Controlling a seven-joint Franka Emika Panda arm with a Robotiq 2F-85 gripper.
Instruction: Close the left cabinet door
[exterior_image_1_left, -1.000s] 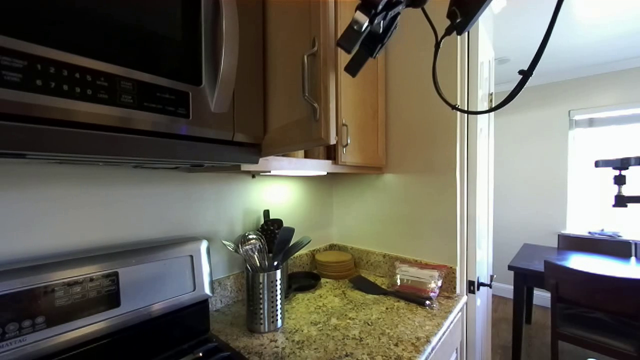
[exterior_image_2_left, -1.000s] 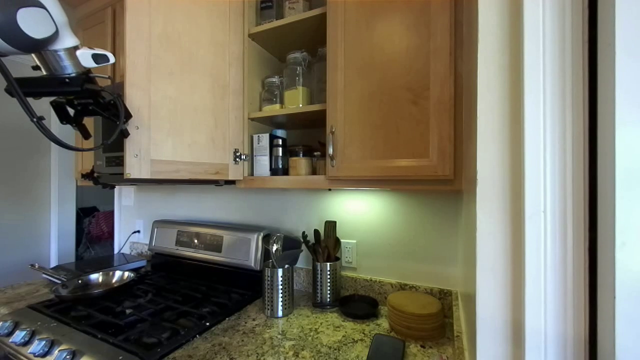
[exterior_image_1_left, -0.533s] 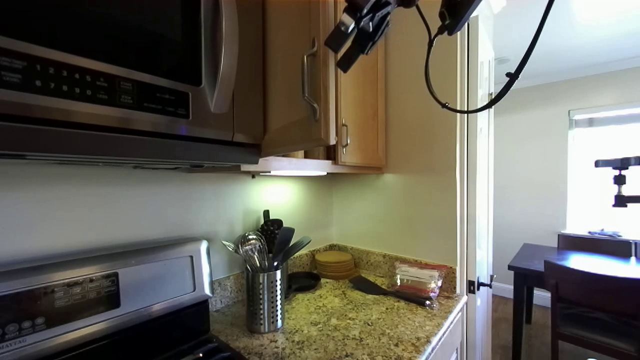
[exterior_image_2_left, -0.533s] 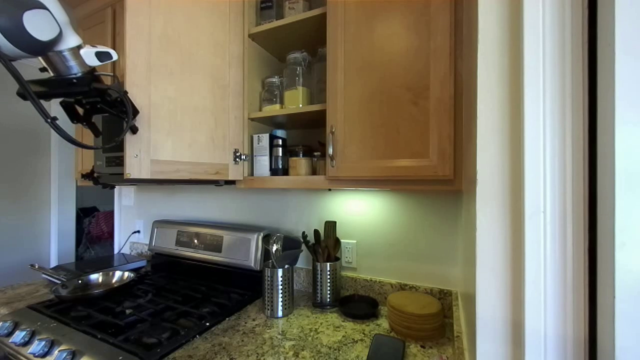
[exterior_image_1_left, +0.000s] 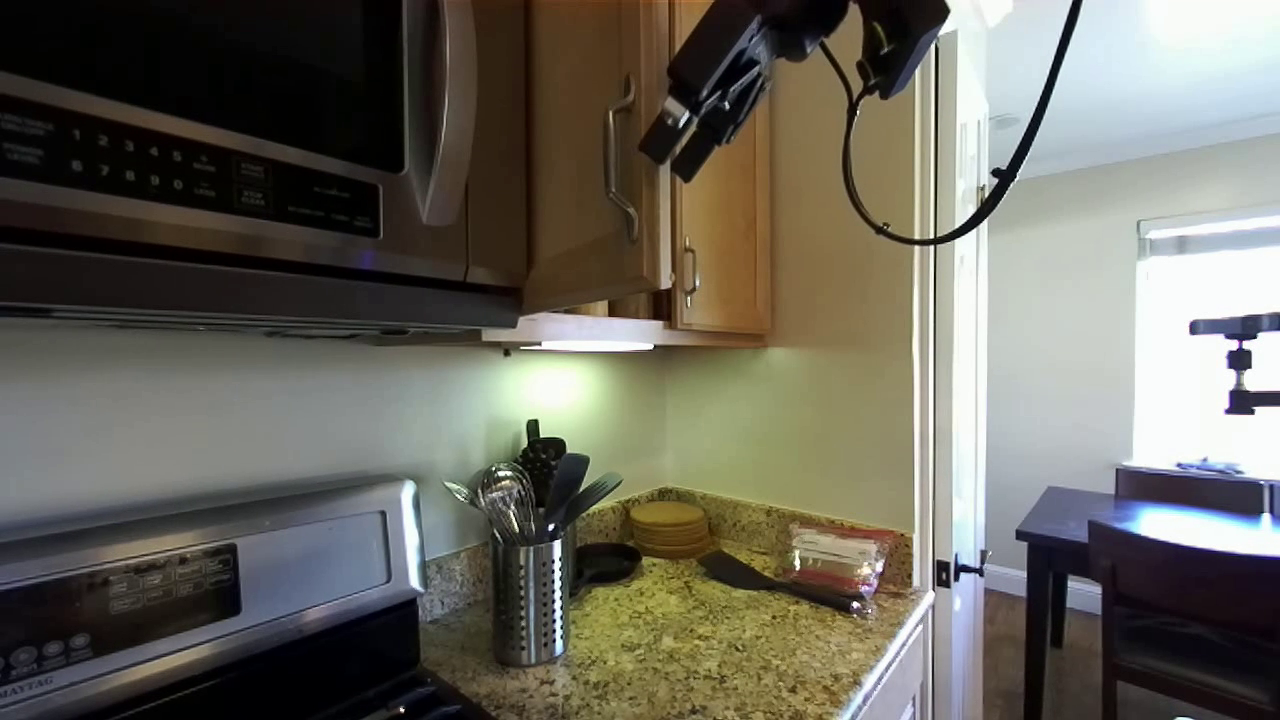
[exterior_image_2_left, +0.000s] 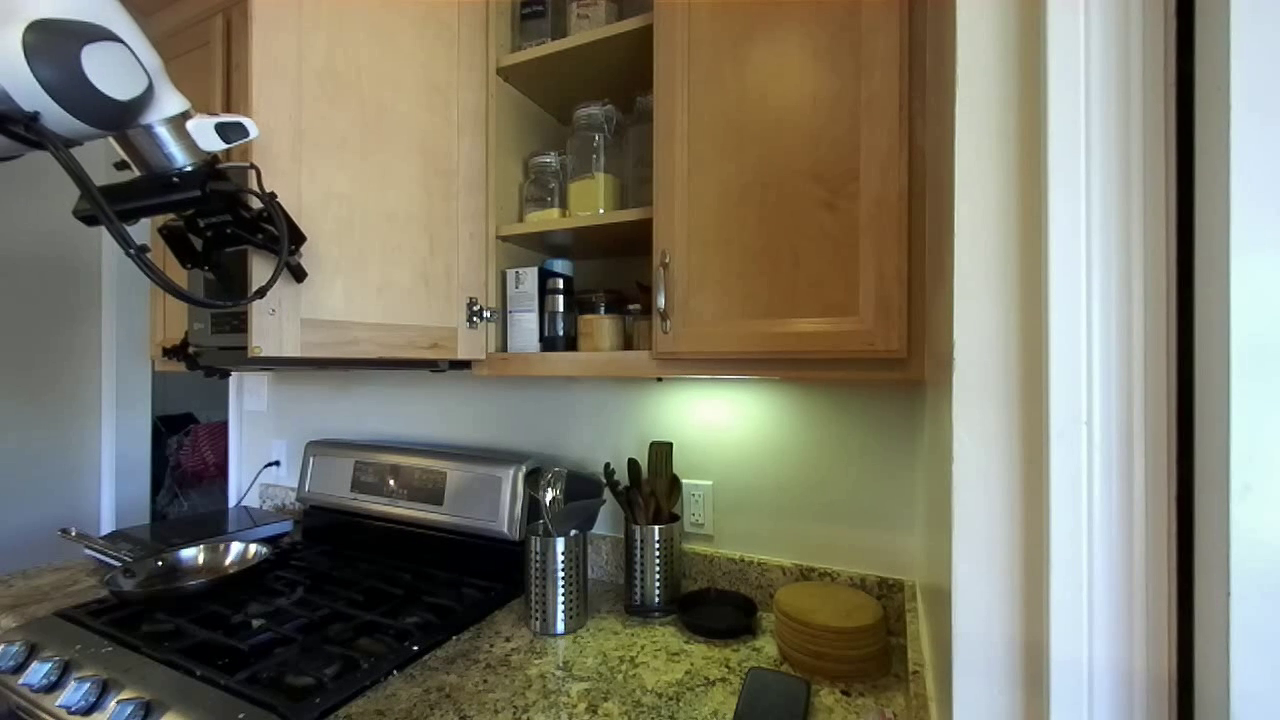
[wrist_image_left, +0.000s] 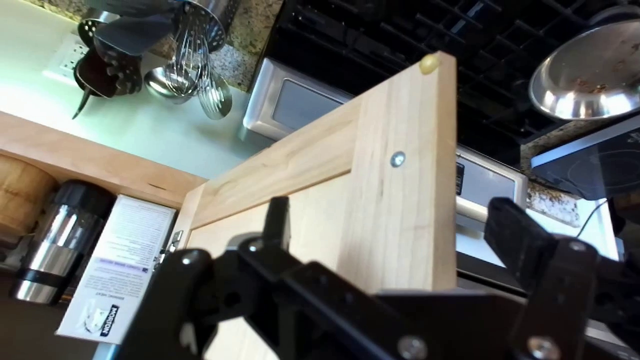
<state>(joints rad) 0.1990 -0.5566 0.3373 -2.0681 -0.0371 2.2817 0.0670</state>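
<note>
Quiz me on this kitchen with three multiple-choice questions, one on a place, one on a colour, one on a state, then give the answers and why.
1. Where is the whisk?
A. In the frying pan
B. In a perforated steel holder
C. On the microwave

2. What colour is the spatula lying on the counter?
A. Black
B. Red
C. White

3. How does the left cabinet door stand?
A. Shut
B. Off its hinges
C. Swung open

1 B: its wire loops stick up from the holder's mouth.
2 A: blade and handle both look black.
3 C: its inner face and the shelves show in an exterior view.
</note>
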